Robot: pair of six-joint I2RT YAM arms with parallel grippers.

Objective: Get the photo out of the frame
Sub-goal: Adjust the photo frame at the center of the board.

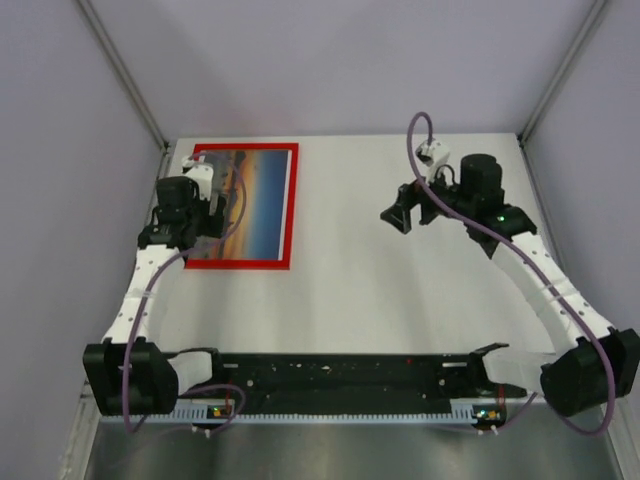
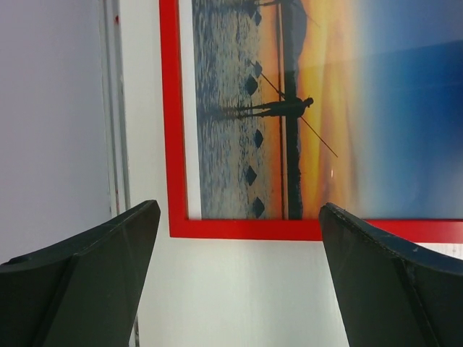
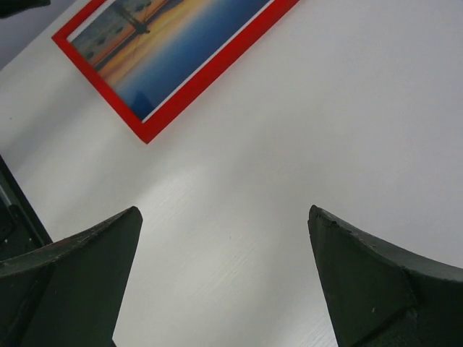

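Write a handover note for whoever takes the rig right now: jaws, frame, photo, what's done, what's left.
Left gripper: jaws open, empty, hovering by the near left corner of the frame.
Right gripper: jaws open, empty, over the bare table, well apart from the frame.
The frame lies flat at the far left of the table, picture side up.
The photo sits inside the frame.
Done: nothing visible yet.
Left: the whole job, getting the photo out of the frame.
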